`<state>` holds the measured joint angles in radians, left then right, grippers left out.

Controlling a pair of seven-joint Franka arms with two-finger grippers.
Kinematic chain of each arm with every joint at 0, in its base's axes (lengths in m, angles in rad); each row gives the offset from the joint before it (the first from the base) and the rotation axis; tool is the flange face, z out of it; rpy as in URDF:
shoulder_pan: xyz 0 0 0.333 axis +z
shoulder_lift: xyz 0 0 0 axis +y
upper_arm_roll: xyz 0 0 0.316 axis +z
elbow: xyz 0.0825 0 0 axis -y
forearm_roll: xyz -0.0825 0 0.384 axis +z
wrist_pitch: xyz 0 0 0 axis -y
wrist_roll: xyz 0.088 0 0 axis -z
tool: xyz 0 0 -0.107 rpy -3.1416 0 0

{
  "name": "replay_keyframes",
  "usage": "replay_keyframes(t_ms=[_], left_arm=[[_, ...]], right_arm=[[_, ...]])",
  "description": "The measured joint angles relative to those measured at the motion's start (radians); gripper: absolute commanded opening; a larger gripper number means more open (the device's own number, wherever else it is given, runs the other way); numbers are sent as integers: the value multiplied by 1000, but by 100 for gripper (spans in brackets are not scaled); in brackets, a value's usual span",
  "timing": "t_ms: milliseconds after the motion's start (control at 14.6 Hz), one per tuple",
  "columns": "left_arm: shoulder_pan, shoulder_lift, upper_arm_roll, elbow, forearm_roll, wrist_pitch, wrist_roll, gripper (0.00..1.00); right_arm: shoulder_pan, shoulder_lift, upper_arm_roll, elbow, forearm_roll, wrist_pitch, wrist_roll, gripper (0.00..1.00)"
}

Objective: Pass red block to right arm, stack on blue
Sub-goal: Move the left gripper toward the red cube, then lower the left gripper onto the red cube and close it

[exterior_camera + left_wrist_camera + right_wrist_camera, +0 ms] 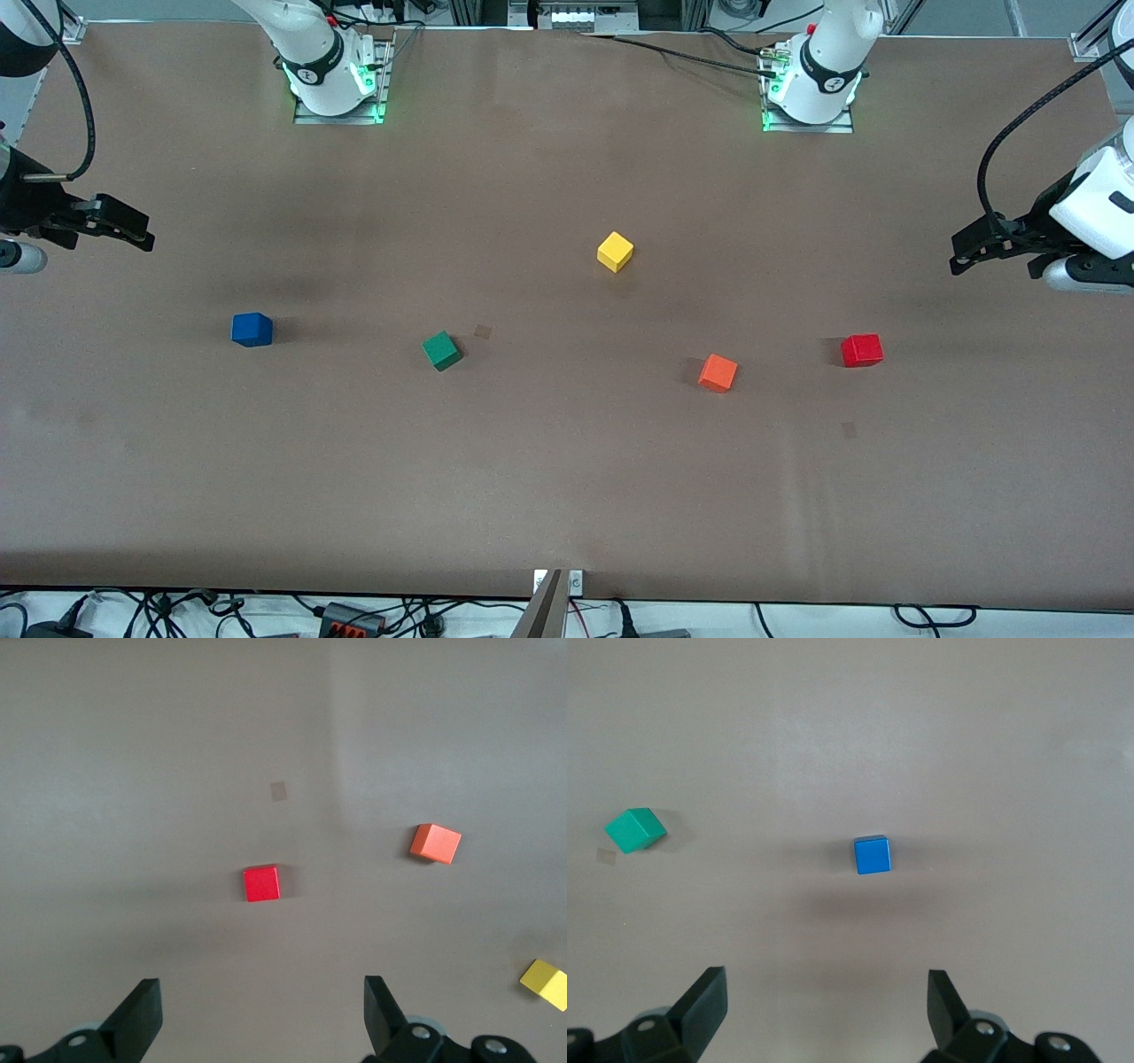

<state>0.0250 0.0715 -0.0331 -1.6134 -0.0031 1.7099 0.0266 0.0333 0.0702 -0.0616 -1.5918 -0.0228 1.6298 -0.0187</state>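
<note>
- Red block (861, 350) sits on the table (567, 496) toward the left arm's end, untouched; orange block (718, 372) is near it, a bit nearer the front camera and more toward the middle.
- Blue block (252, 329) sits alone toward the right arm's end, green block (441, 350) well apart from it; yellow block (615, 252) is mid-table, farther from the camera.
- Left gripper (973, 247) hangs above the table's left-arm edge, jaws spread wide, holding nothing; its wrist view shows the red block centred ahead of the fingers (142, 1014).
- Right gripper (120, 226) hangs over the right arm's end, jaws also wide and empty, waiting; blue block is centred in its wrist view.
- Step in hand looks like the very start: left arm must go fetch the red block.
- To do it well: come straight down over the red block, fingers squared to its flat faces, not corners.
- Keep clear of the orange block on approach; the gap looks sufficient.
- Grip low on one pair of faces, leaving the other pair free for the right gripper at handover.
- Lift clear before moving toward mid-table, avoiding the yellow block.
</note>
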Motion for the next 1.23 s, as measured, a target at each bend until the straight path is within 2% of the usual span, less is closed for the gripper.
replay_keyframes(t_ms=[206,480,754,1234], left_arm=[[1,26,0,-1,0,-53,0,100],[19,96,1,-4,0,-54,0,100],[56,189,3,-6,0,27,6,100],[60,354,2,-12,21,159,19,100]], right_arm=[[-3,1,0,-2,0,-1,1,100],[-9,3,-1,-4,0,-1,1,100],[-9,9,-1,-4,0,0,1,100],[-9,11,0,-3,0,0,2,100]])
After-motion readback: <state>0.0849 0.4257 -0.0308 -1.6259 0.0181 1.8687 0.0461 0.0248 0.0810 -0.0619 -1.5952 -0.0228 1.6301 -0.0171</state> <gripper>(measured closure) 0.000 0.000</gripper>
